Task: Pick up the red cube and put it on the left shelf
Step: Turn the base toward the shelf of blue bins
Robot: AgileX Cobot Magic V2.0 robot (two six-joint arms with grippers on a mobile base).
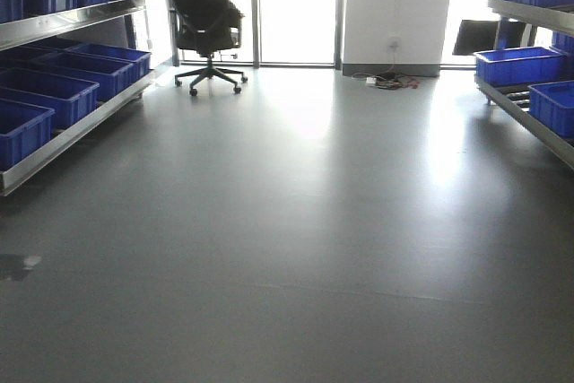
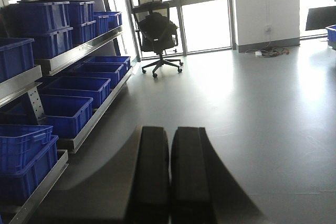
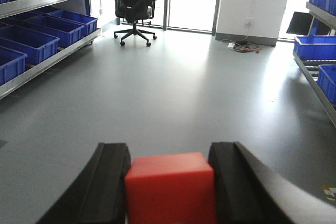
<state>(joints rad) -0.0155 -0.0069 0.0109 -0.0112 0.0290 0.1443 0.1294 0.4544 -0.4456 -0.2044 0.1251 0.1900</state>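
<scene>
Between pads of right gripper [image 3: 169, 156]: red cube [image 3: 170, 187], clamped on both sides, so pick part looks done to me. Left gripper [image 2: 170, 132] pinched together, nothing in it. Left shelf [image 1: 72, 134] sits off to my left across grey floor [image 1: 296, 221], well apart from cube, blue crates [image 1: 45, 96] filling lower tier. Placing not yet done. I reckon what's left is getting over to shelf, reaching in, letting go. Office chair [image 1: 208, 20] at far end, out of way.

Red cube [image 3: 170, 190] within right tool [image 3: 171, 156]
</scene>
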